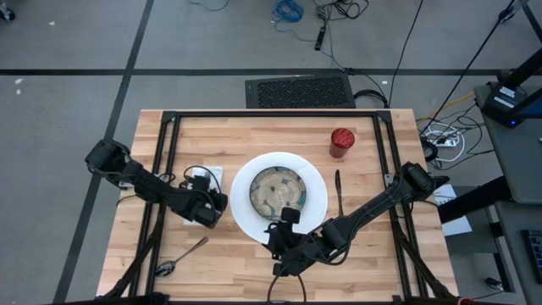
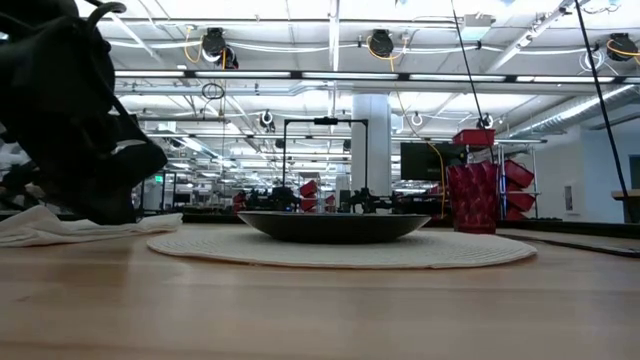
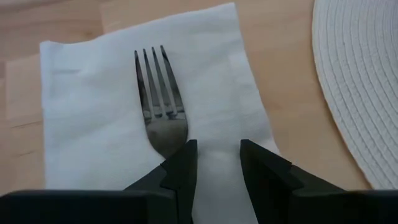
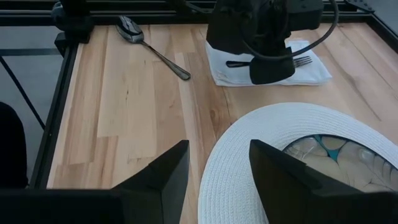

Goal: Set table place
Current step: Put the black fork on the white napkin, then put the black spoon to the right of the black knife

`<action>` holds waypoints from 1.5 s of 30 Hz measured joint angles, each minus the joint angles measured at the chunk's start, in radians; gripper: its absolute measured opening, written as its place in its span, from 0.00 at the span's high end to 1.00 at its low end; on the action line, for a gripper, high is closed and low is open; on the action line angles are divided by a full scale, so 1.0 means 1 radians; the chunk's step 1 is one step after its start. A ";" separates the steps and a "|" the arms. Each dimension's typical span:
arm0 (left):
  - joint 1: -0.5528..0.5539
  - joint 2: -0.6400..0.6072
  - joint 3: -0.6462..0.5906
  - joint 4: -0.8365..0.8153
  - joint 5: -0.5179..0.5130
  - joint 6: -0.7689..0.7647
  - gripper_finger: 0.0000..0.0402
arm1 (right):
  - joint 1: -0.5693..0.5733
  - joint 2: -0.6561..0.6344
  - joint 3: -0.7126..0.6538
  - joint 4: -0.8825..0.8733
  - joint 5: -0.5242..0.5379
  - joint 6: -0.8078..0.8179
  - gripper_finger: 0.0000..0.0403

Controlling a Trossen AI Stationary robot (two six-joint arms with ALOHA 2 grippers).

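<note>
At the near edge of the table (image 1: 237,135) a spoon (image 1: 188,252) is seen lying loose on the wood toward the left corner, well apart from everything else. Just beyond that edge, the right gripper (image 1: 284,252) is held over the near rim of the white plate (image 1: 315,191); its fingers (image 4: 158,180) are spread apart and nothing is gripped between them.

To the left of the plate, the left gripper (image 1: 207,207) is lowered over the white napkin (image 3: 81,106). A fork (image 3: 160,106) lies on the napkin, tines pointing away from the gripper. The left fingers (image 3: 183,171) are parted a little way, and the fork's handle runs under one of them; whether the handle is actually pinched cannot be told, as it is hidden there.

The patterned bowl (image 1: 277,190) is set in the middle of the plate. Right of the plate a dark utensil, probably a knife (image 1: 337,191), is laid lengthwise. Farthest back, beyond it on the right, the red cup (image 1: 341,142) stands upright.
</note>
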 joint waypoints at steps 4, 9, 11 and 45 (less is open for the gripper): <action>0.000 -0.005 0.000 -0.005 0.006 0.006 0.73 | 0.000 0.000 0.000 0.000 0.000 0.000 0.61; 0.000 -0.005 0.000 -0.047 0.017 -0.002 0.73 | 0.000 0.000 0.000 0.000 0.000 0.000 0.61; 0.000 -0.005 0.000 -0.047 0.018 -0.002 0.73 | 0.000 0.000 0.000 0.000 0.000 0.000 0.61; -0.455 -0.038 0.465 -0.223 0.543 0.293 0.73 | 0.042 0.069 0.000 0.042 -0.010 -0.008 0.61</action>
